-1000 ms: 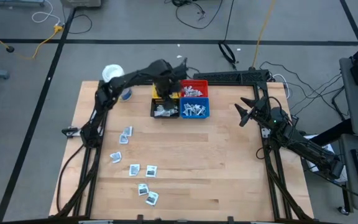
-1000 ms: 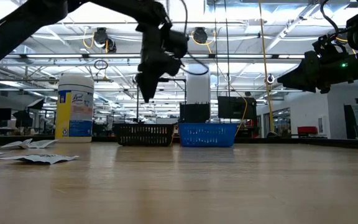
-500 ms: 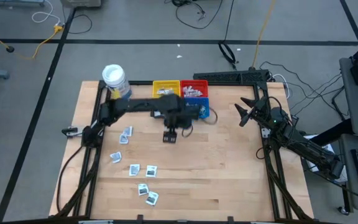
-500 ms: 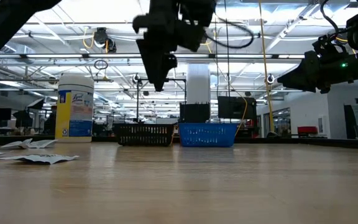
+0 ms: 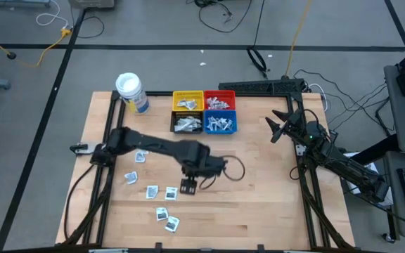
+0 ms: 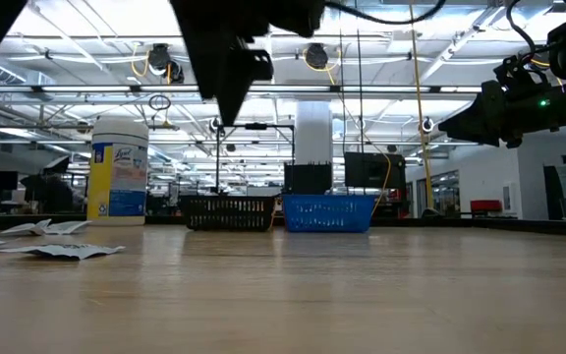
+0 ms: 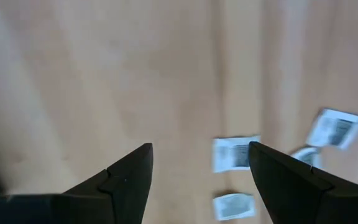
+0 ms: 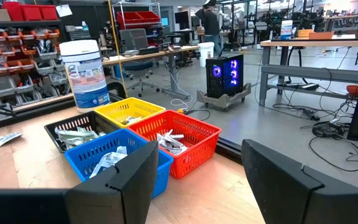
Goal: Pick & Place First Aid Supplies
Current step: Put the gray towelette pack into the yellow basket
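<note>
Your left gripper (image 5: 188,186) hangs over the table (image 5: 259,197) toward its near edge, jaws spread wide and holding nothing, so you are between loads and about to make the next pick. The wrist view shows 2 squarish packets (image 7: 234,154) just ahead of the fingertips (image 7: 143,152), with more off to one side; from above, the closest of them (image 5: 171,192) lies just beside the gripper. The next move, as I judge it, calls for a short shift toward that packet and a drop straight down, because these flat packets sit flush on the wood and leave little for the fingers to catch. You have bare wood all around the gripper, and the remaining loose first aid supplies (image 5: 143,150) trail toward the left edge. Farther off, the 4 bins (image 5: 204,112) stand by the far edge with packets already inside, the round jar (image 5: 130,91) just left of them. Your right gripper (image 5: 275,129) waits near the right edge, jaws apart and empty.
</note>
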